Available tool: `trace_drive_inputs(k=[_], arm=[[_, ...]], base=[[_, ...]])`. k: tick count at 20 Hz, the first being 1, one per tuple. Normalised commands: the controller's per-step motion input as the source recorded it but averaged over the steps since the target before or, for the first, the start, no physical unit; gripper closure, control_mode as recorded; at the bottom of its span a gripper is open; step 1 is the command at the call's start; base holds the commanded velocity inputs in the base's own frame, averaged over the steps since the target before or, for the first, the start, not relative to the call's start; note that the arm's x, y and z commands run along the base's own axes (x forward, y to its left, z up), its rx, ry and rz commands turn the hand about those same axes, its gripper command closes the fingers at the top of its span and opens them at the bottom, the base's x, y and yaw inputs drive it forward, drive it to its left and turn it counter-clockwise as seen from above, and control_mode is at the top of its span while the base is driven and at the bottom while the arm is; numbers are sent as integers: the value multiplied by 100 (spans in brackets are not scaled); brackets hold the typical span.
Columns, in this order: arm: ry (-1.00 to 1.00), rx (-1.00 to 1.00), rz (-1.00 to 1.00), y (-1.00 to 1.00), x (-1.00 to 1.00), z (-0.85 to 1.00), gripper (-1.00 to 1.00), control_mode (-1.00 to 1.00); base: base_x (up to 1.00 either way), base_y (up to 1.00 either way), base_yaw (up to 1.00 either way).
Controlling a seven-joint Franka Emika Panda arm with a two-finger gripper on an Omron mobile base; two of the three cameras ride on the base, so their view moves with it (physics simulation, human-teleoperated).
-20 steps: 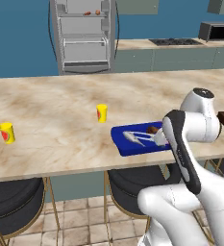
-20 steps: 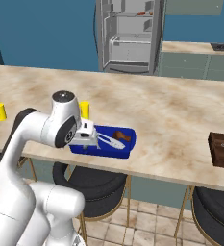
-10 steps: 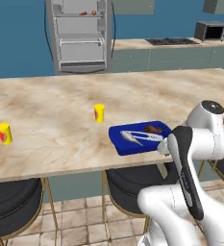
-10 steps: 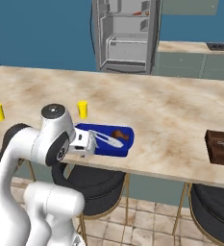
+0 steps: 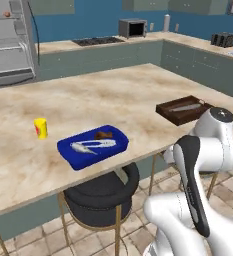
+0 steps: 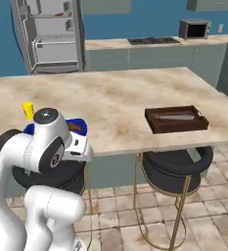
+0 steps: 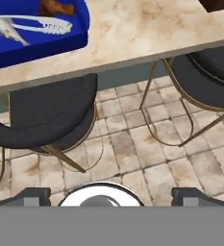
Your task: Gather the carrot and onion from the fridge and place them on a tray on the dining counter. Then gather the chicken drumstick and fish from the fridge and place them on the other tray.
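- Marble dining counter [image 5: 138, 95], beige and veined, runs across a blue-walled kitchen; tiled floor below.
- Gripper [image 7: 111, 194]: jaws spread wide, nothing between them, the dark fingertips [image 7: 29, 196] set far apart at the bottom of the hand view. It hangs off the counter's near edge, looking down at floor and stools.
- Blue tray [image 5: 93, 146]: flat on the counter near its front edge, at the top left of the hand view, well away from the gripper.
- Fish [image 5: 90, 146]: pale and long, lying inside the blue tray.
- Chicken drumstick [image 5: 104, 134]: brown, in the same tray, beside the fish toward the tray's far side.
- Brown tray [image 6: 176, 119]: dark wood, on the counter well apart from the blue tray. A long greyish item lies in it; too small to identify.
- Yellow cup [image 5: 40, 128]: upright on the counter, near the blue tray.
- Black stools [image 5: 100, 192]: round seats on brass legs, tucked under the counter edge, one below each tray.
- Fridge [image 6: 49, 34]: at the back wall, door open, shelves visible.
- Microwave [image 5: 133, 27] and a cooktop [image 5: 95, 41]: on the rear teal counter.
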Motion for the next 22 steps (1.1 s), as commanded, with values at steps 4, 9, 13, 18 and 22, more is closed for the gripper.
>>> trace_drive_inputs(k=[4, 9, 13, 18, 22], arm=[[0, 0, 0, 0, 0, 0, -100, 100], [0, 0, 0, 0, 0, 0, -100, 100], [0, 0, 0, 0, 0, 0, -100, 100], [0, 0, 0, 0, 0, 0, -100, 100], [0, 0, 0, 0, 0, 0, -100, 100]], base=[[15, -100, -32], [15, -100, -10], [5, -100, -5], [6, -100, -2], [13, -100, 0]])
